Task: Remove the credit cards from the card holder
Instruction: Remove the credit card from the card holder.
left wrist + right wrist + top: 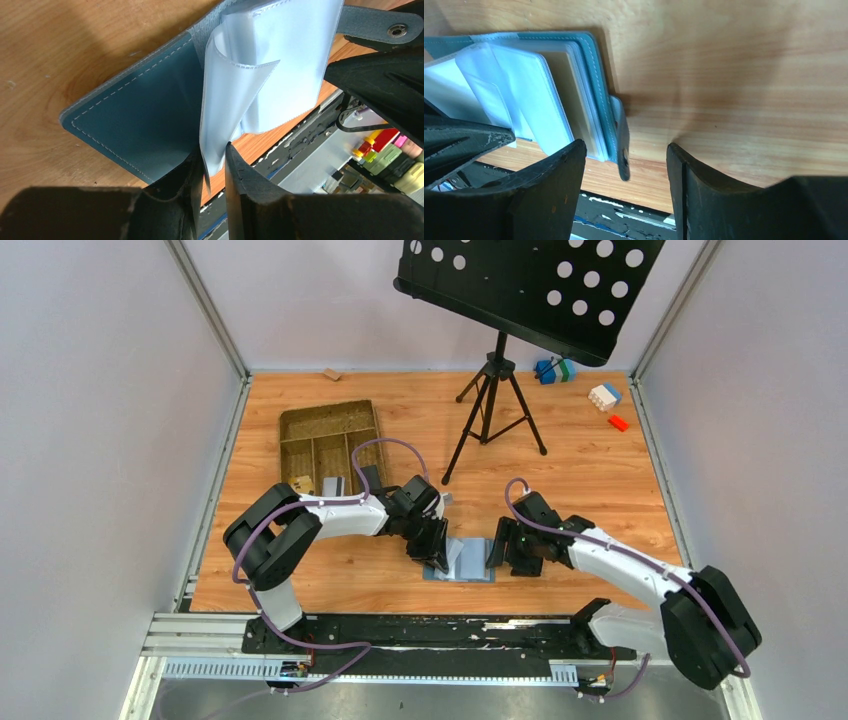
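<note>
Card holder (pixel 468 562) is laid open, sleeve (pixel 220 110) pinched by left tool (pixel 214 152), right tool (pixel 626 147) spread; a tan card still visible in one sleeve.

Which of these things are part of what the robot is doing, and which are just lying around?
In the job: blue card holder; its clear sleeve, pinched by the left gripper; right gripper, open around the tab; grey card in the brown tray.
Lying about: music stand; toy blocks; small wooden block.
</note>
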Motion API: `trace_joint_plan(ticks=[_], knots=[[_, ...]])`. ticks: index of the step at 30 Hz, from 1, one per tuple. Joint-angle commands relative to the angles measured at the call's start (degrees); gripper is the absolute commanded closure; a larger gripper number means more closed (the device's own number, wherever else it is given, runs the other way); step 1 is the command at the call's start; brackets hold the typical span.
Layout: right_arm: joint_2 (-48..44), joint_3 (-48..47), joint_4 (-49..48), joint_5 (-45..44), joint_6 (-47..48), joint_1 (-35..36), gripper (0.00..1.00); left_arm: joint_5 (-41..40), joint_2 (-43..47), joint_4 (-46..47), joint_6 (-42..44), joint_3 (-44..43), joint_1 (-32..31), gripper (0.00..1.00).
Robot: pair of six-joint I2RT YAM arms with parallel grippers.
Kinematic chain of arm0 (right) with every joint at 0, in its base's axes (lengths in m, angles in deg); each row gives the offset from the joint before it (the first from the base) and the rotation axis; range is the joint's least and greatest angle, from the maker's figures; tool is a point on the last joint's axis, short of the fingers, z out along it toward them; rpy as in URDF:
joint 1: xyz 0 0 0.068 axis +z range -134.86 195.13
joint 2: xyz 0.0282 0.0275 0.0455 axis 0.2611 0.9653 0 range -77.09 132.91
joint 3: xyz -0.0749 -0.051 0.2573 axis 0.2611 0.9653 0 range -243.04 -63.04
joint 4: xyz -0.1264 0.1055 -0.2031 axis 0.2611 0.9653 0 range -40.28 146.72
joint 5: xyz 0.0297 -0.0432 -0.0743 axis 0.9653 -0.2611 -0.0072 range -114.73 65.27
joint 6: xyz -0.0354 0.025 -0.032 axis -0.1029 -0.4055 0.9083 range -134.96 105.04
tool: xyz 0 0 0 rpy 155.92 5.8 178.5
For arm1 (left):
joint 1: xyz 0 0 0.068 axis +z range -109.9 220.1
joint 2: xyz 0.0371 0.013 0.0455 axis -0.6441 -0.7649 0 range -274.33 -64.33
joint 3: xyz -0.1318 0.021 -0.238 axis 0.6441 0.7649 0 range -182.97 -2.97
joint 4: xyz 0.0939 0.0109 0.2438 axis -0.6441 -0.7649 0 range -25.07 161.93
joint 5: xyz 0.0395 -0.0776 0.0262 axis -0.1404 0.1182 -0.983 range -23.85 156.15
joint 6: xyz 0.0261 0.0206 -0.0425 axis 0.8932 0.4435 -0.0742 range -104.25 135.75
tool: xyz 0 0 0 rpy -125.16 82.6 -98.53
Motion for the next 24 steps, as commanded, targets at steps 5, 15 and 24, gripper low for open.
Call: trace_joint_plan(ticks=[5, 15, 24], knots=[[4.36, -3.03, -5.43, 3.4, 3.42, 0.77, 0.39, -2.35, -2.93, -0.31, -1.16, 3.54, -1.74, 0.71], [1.36, -1.85, -14.25, 14.51, 5.31, 0.88, 0.24, -0.5, -1.47, 3.41, -3.11, 3.61, -1.74, 0.71], [5.03, -9.08, -4.82, 10.26, 10.92, 2.67, 0.27, 1.0, 2.18, 8.37, -7.0, 5.16, -1.83, 0.62]])
